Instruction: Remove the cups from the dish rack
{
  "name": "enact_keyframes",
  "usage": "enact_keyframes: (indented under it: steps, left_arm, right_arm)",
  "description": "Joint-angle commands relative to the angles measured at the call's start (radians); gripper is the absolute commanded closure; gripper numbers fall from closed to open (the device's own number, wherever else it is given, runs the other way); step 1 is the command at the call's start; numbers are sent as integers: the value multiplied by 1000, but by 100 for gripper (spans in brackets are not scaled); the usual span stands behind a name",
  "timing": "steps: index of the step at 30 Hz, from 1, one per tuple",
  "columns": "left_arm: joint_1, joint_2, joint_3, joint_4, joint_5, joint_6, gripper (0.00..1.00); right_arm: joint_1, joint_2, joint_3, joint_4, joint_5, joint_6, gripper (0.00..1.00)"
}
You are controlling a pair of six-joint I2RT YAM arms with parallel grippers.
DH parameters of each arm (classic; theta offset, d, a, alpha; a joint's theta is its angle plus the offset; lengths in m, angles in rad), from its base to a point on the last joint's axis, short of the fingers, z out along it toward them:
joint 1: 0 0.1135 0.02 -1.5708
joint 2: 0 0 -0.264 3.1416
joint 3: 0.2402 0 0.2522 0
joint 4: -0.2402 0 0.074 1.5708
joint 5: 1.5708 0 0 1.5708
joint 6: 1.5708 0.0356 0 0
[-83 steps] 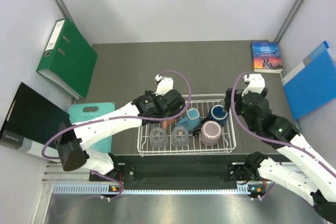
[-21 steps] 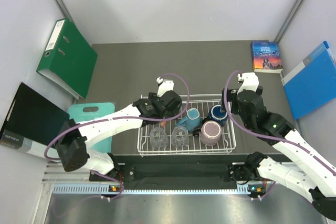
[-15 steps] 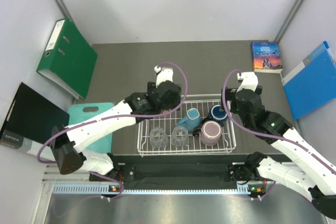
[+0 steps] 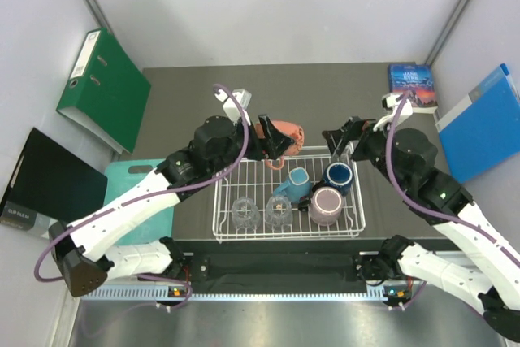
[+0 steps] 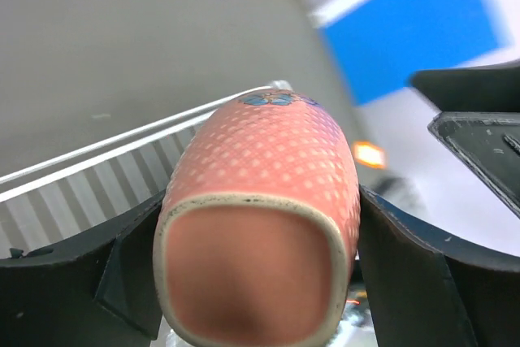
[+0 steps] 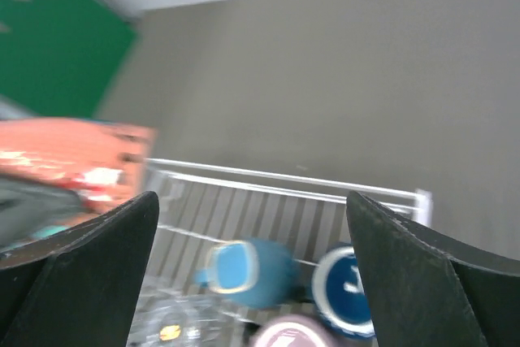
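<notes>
Orange, dimple-textured ceramic mug point(image 4: 286, 132) sits clamped on its side between the jaws of the left gripper point(image 4: 273, 145). It is held in the air over the far rim of the white wire dish rack point(image 4: 288, 236), just above the centre of the overhead frame. To the mug's right, the right gripper point(image 4: 335, 142) hangs spread wide and empty, near the rack's far right corner, just beyond the dark navy mug point(image 4: 338, 175).
</notes>
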Motion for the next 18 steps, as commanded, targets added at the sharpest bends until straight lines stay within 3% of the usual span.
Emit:
enact_keyframes:
  steps: [1, 8, 11, 15, 18]
  left_arm:
    - [80, -46, -103, 462, 347, -150, 100]
    - [146, -58, -248, 779, 574, -308, 100]
    - [149, -49, -292, 832, 611, -342, 100]
    - [149, -32, -337, 968, 652, -391, 100]
    - [149, -40, -350, 976, 663, -390, 100]
  right_arm:
    - [-14, 10, 65, 169, -259, 104, 4]
    - [-46, -10, -3, 344, -471, 252, 8]
    - [-65, -16, -43, 398, -532, 301, 16]
    - [-91, -19, -121, 494, -591, 379, 38]
    - [-105, -22, -146, 505, -601, 402, 37]
